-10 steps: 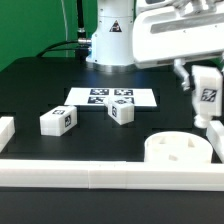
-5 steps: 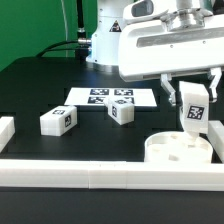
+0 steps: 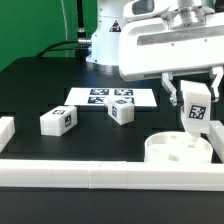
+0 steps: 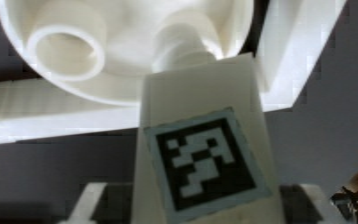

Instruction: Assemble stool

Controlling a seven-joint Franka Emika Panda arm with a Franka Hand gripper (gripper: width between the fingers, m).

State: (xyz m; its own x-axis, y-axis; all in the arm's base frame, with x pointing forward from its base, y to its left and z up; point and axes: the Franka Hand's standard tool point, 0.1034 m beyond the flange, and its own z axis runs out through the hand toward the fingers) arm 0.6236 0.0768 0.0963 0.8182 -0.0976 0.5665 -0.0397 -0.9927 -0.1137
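Leg (image 3: 196, 110): stubby, white, upright, marker-tagged

**Black table: board, two legs, seat, rails**

I see the black table (image 3: 40, 85) with the marker board (image 3: 112, 97) lying flat toward the back. The left leg (image 3: 58, 121) and the middle leg (image 3: 122, 112) lie in front of it, apart. The round seat (image 3: 178, 152) rests at the exterior view's right, against the white front rail (image 3: 90, 178).

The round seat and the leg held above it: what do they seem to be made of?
The round seat looks like white plastic, fairly matt: uniform colour, smooth rounded holes. The leg looks like the same white plastic; its black-and-white tag may be a printed sticker, but that is unclear.
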